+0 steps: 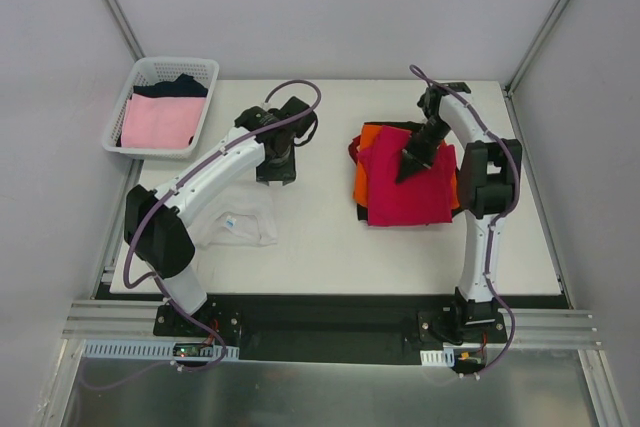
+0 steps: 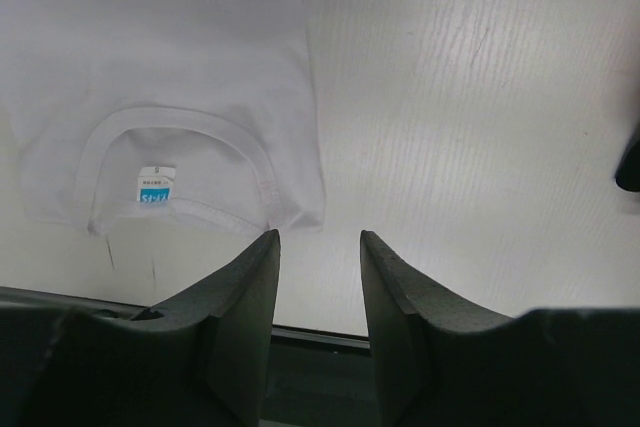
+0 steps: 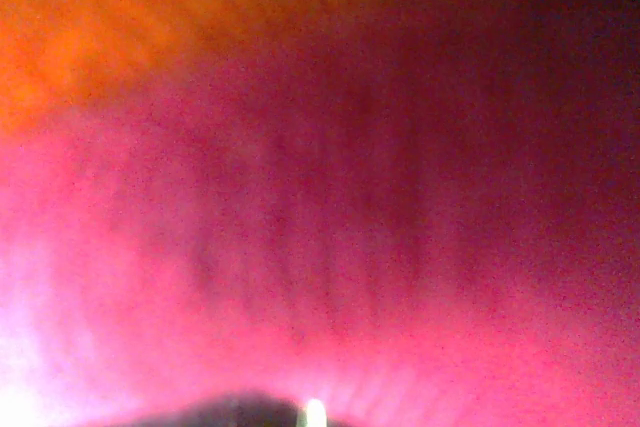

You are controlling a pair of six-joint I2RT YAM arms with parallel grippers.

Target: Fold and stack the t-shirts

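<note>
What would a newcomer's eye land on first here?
A magenta-red t-shirt lies on an orange t-shirt at the right of the table, the shut right pincer tip-down on it. Near left lies a folded white t-shirt, the open left pincer empty beside it. The far-left basket holds a pale pink shirt.

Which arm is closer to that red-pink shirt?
Right. The right fingers are down on the magenta shirt; the left fingers hang across the table, by the white shirt.

Soft matt cloth white t-shirt (image 2: 180, 77) and magenta-red t-shirt (image 1: 405, 192); white plastic lattice basket (image 1: 172, 68); matt, faintly scuffed tabletop (image 2: 470, 97).
</note>
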